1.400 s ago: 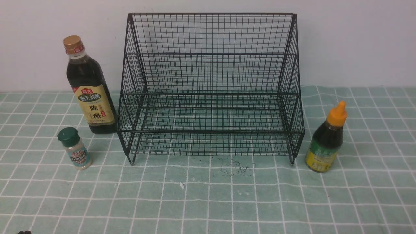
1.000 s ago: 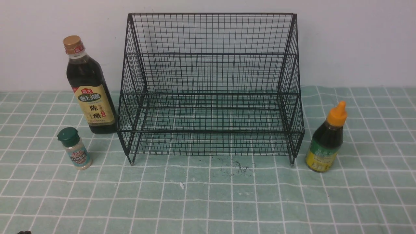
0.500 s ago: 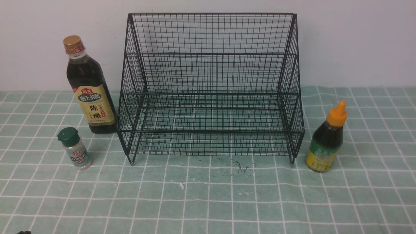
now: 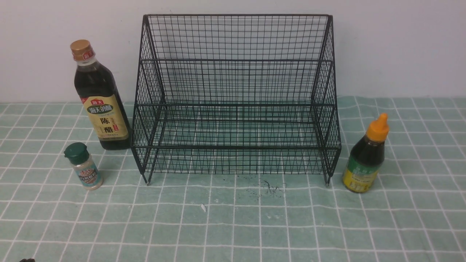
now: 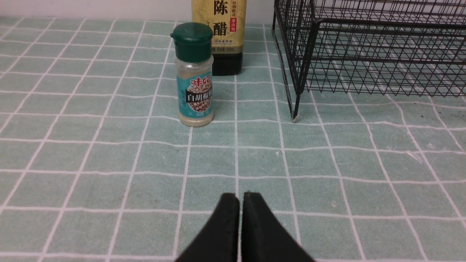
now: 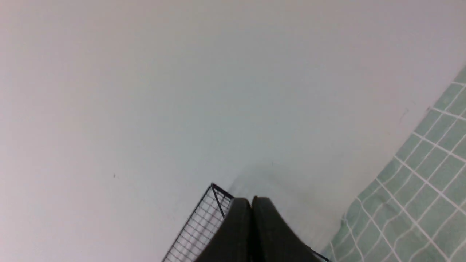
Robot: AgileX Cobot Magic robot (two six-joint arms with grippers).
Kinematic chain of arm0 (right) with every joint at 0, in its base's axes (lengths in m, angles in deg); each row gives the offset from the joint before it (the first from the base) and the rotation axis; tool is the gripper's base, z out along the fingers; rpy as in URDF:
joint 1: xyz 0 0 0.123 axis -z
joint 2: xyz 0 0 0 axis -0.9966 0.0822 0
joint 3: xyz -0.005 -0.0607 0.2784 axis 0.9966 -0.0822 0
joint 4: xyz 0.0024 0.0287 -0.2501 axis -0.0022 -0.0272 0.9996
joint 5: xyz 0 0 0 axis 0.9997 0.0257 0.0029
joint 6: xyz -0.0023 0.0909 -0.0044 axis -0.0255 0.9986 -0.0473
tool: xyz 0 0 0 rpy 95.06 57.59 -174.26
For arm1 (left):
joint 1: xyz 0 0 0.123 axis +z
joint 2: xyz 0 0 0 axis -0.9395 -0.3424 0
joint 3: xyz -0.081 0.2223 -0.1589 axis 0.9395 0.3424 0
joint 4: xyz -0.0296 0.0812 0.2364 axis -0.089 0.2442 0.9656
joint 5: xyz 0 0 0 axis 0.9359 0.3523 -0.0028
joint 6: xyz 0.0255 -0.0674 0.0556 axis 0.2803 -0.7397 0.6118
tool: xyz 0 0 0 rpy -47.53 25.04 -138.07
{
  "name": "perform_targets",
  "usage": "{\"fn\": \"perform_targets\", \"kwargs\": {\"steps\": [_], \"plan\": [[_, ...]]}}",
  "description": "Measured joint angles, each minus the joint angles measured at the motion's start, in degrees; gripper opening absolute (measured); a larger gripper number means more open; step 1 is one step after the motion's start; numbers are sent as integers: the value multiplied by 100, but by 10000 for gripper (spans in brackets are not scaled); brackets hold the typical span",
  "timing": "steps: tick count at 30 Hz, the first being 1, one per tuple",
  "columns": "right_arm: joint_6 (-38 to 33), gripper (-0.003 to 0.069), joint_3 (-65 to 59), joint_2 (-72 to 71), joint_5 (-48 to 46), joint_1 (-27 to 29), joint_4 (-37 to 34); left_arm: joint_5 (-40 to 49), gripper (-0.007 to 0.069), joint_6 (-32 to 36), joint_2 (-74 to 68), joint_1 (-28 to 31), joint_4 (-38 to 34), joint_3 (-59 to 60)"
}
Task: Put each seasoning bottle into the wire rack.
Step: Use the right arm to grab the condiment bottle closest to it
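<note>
Fingers of neither arm are shown in the front view. The large black wire-mesh two-tier rack (image 4: 236, 147) is seen standing empty at the far middle of the green checked counter (image 4: 233, 233). The tall dark vinegar bottle with gold cap and tan label (image 4: 100, 105) is set upright just beside the rack's left side. The tiny green-lidded shaker (image 4: 84, 167) is placed nearer and further left. The squat dark bottle with orange nozzle and yellow-green label (image 4: 366, 160) is stood just beside the rack's right front corner. Against the earlier front frames nothing is found to have moved: bottles and rack are kept where they were, so no step of the task is judged to have been begun.

In the left wrist view, the left fingers (image 5: 227, 225) are seen clenched together on nothing, held low over the counter and aimed at the shaker, which is well apart from them. No reach for the shaker is suggested.

In the right wrist view, the right fingers (image 6: 240, 225) are likewise pressed together and empty, pointed towards the pale wall (image 6: 182, 91), with only a corner of the rack caught beyond them.
</note>
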Motion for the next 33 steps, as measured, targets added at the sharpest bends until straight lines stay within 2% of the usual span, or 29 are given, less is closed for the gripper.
{"fn": "perform_targets", "kwargs": {"steps": [2,5,8,11,12,14,15,16,21,24,27,33], "plan": [[-64,-13,36,0,257,0,-209,0,-6,0,0,0,0,0],[-300,-13,360,0,-12,0,-17,0,-6,0,0,0,0,0],[-962,-13,1635,262,-1183,0,857,0,-6,0,0,0,0,0],[-1277,-13,2755,1098,-2366,0,1515,0,-6,0,0,0,0,0],[-1291,-13,2833,1176,-2454,0,1561,0,-6,0,0,0,0,0],[-1362,-13,3875,2381,-3777,0,2222,0,-6,0,0,0,0,0],[-1362,-13,4018,2561,-3962,0,2314,0,-6,0,0,0,0,0],[-1371,-13,4545,3200,-4651,0,2679,0,-6,0,0,0,0,0],[-1134,3,5642,4869,-5721,0,3440,5,-6,0,0,0,0,0],[-1017,71,6472,6022,-6143,0,3946,5,-6,30,0,0,0,0],[-1000,171,7159,6932,-6449,-7,4052,5,-6,30,0,0,0,0],[-939,462,8100,8508,-6940,-540,4269,5,-6,0,0,0,0,0]]}}
